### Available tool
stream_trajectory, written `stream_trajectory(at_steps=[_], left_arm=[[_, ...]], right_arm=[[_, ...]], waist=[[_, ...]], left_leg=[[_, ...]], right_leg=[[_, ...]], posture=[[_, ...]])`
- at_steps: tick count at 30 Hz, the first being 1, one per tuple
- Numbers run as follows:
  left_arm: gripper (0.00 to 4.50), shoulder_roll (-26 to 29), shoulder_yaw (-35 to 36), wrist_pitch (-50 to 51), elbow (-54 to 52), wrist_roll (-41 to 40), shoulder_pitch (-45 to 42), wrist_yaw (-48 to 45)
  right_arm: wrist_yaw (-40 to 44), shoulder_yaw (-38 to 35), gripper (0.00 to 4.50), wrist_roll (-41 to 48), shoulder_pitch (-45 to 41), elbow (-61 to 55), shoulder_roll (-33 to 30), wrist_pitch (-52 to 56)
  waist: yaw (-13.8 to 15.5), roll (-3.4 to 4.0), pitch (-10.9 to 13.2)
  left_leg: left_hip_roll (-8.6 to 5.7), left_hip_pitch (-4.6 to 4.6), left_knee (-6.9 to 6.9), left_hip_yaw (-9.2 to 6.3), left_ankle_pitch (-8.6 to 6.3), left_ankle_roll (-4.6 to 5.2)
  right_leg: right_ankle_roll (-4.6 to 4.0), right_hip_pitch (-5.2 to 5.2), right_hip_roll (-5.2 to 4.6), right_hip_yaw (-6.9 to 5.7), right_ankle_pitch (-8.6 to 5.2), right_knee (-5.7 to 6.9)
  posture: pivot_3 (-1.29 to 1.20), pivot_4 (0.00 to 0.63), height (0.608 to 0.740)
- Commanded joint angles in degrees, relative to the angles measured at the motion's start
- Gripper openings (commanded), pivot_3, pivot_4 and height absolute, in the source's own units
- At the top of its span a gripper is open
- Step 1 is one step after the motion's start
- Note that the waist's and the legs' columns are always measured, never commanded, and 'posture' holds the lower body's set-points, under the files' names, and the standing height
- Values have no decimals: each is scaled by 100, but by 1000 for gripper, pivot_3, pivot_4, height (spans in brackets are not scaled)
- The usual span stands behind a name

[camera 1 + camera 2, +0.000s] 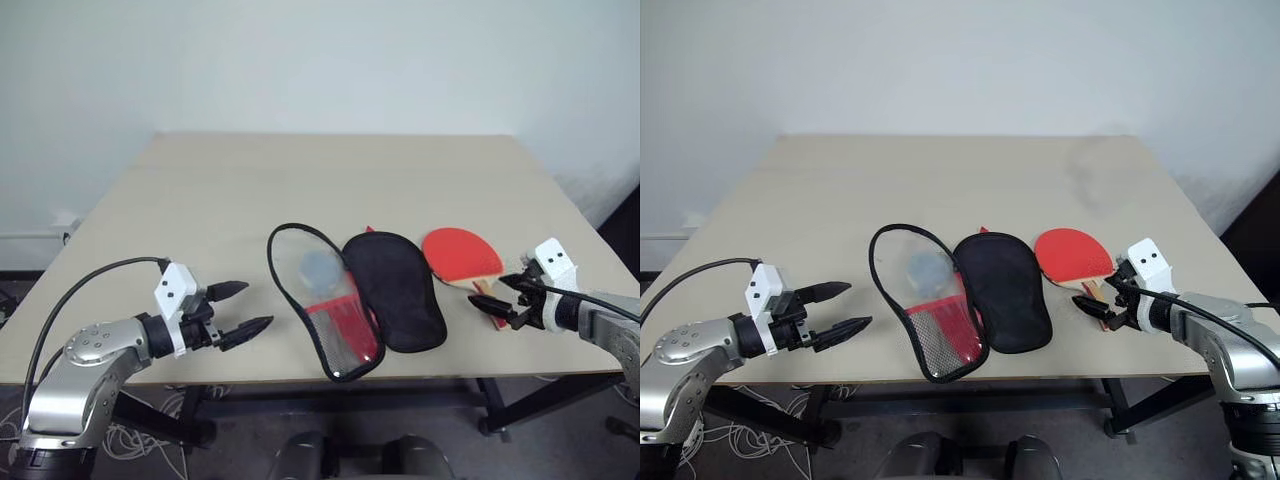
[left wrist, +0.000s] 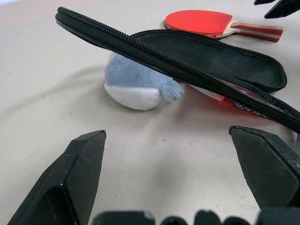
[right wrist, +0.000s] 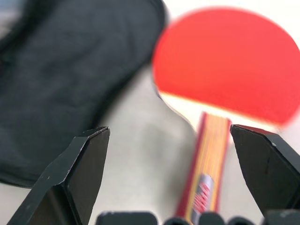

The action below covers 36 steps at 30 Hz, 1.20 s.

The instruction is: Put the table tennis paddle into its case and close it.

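Observation:
The table tennis paddle (image 1: 461,253) lies flat on the table, red face up, its striped handle (image 3: 206,171) pointing toward the front edge. My right gripper (image 1: 483,296) hovers open over the handle, one finger on each side and neither touching. The case (image 1: 395,290) lies unzipped and spread out left of the paddle, its black half beside the see-through half (image 1: 322,305). A small grey-blue lump (image 2: 139,85) sits under the see-through half's zip rim (image 2: 164,55). My left gripper (image 1: 256,305) is open and empty just left of the case.
The pale wooden table (image 1: 200,200) reaches back to a white wall. Both grippers work close to its front edge (image 1: 150,378). A black cable (image 1: 90,280) loops above my left arm. The far half of the tabletop is bare.

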Motion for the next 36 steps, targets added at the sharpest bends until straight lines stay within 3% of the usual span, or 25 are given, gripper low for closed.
stream_trajectory(at_steps=[1, 11, 26, 29, 36], left_arm=[[4500, 72, 75, -61, -16, -14, -228, -39], [4500, -20, -93, -56, 26, 25, -474, -21], [4500, 284, 141, 435, -774, -666, -551, -316], [4500, 393, 197, 518, -883, -736, -679, -306], [4500, 608, 310, 604, -963, -876, -847, -351]], right_arm=[[-355, -29, 4459, 1, -303, -135, 112, 463], [-977, 374, 4459, -484, -1175, 1091, 688, 440], [-1203, 455, 4459, -891, -1185, 2166, 1011, -118], [-1211, 455, 3869, -902, -1221, 2291, 1048, -183], [-1259, 412, 1554, -889, -1309, 2422, 1066, -186]], waist=[[-3, -1, 0], [-8, -1, -1], [-91, -6, -4], [-106, -8, -6], [-135, -8, -6]], left_leg=[[0, 0, -2, 0, 2, -3], [1, 0, -4, 3, 8, -12], [1, -1, 1, 8, 12, -19], [1, 3, 1, 8, 12, -19], [1, 10, -3, 7, 16, -26]], right_leg=[[0, -3, 0, 0, 0, 0], [-1, -6, 6, -11, 1, 3], [-4, 2, 10, -24, 3, 7], [-4, 8, 10, -29, 4, 7], [-4, 16, 13, -33, 3, 6]], posture=[[0, 0, 706], [0, 0, 706], [0, 0, 706], [0, 0, 706], [0, 0, 706]])
